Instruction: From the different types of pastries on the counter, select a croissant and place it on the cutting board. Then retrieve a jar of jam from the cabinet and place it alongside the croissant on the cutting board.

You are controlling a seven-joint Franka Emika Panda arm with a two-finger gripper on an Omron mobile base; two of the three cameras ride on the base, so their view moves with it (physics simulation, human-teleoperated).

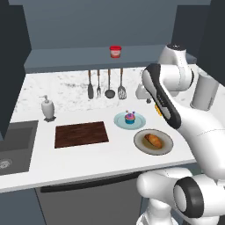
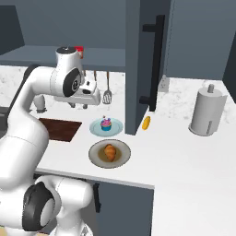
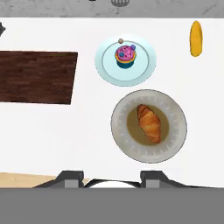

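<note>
White counter carries the croissant [image 3: 149,122] on a grey plate [image 3: 175,146], apart from the bare cutting board [image 3: 37,76]; the gripper [image 3: 112,177] hovers above, fingers apart, seemingly lining up a descent

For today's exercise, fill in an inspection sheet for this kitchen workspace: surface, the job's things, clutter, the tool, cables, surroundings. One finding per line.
Surface: white counter, with a sink at its left end.
Job's things: croissant lies on a grey plate; cutting board is bare; jar of jam stands on the cabinet shelf.
Clutter: cupcake on a pale blue plate; yellow-orange oblong; soap dispenser; hanging utensils; paper towel roll.
Tool: tool hovers above the counter near the croissant's plate, jaws apart, holding nothing.
Cables: nothing seen.
Surroundings: dark tall unit with a black handle.
</note>
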